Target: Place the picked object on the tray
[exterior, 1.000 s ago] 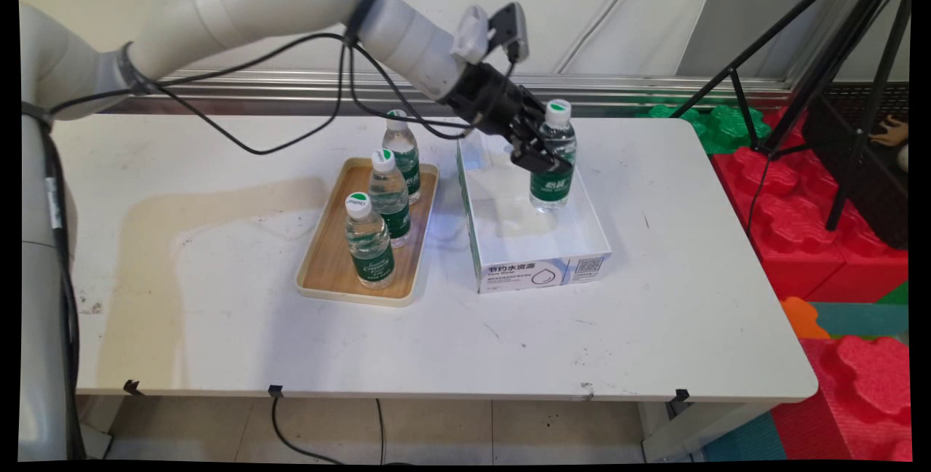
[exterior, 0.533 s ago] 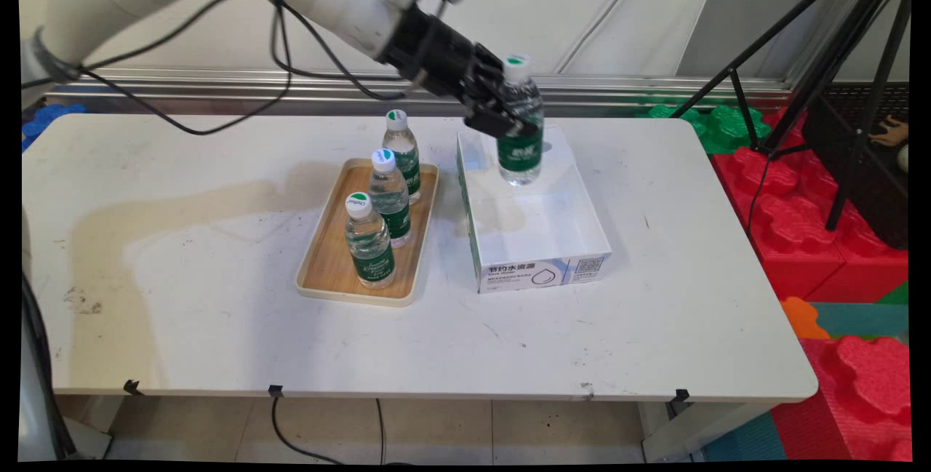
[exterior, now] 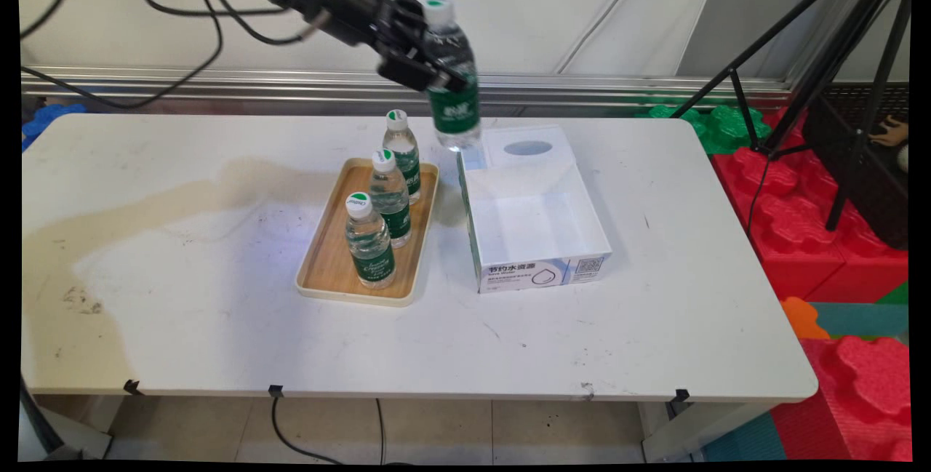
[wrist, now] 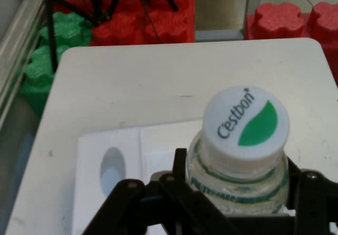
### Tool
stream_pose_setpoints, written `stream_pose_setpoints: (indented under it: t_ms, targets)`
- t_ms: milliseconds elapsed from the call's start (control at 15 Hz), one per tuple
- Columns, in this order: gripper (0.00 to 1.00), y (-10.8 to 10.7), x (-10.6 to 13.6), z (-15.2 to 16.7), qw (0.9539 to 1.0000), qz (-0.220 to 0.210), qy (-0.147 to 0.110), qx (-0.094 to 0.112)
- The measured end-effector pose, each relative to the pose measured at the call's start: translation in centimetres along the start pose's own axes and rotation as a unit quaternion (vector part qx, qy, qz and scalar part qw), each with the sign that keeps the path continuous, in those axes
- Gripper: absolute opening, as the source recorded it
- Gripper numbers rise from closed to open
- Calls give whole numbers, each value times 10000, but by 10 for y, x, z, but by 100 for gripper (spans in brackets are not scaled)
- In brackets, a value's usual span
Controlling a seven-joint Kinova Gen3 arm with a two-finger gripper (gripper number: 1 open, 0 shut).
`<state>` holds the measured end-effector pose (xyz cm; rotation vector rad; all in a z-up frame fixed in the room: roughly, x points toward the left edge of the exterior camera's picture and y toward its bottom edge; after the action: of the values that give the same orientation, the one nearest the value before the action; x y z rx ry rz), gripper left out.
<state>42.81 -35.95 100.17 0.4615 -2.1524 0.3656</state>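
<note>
My gripper (exterior: 425,57) is shut on a clear water bottle (exterior: 451,79) with a green label and a white cap, held upright in the air above the back left corner of the white cardboard box (exterior: 534,268). In the hand view the bottle's cap (wrist: 246,123), printed Cestbon, sits between my fingers (wrist: 182,185), with the box (wrist: 108,177) below. Three more bottles stand in a row on the wooden tray (exterior: 327,268) left of the box: the front one (exterior: 369,241), the middle one (exterior: 389,198), and the back one (exterior: 402,150).
The white table (exterior: 218,297) carries the tray and the box near its middle. Red and green foam blocks (exterior: 829,239) lie on the floor to the right, beside black tripod legs (exterior: 771,36). Black cables (exterior: 182,14) hang from the arm at upper left.
The gripper has lifted the bottle up out of the box and carried it left and higher, from inside the box to above its back left corner. The box stands empty.
</note>
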Motion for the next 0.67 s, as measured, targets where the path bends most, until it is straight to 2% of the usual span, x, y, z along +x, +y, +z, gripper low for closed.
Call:
stream_pose_setpoints:
  t_ms: [200,400,667]
  targets:
    - [0,-5,-2,-37,9998,-7,-109,141]
    - [0,-8,-8,-59,9994,17,-249,232]
    - [0,-12,-29,-83,9979,-9,-551,333]
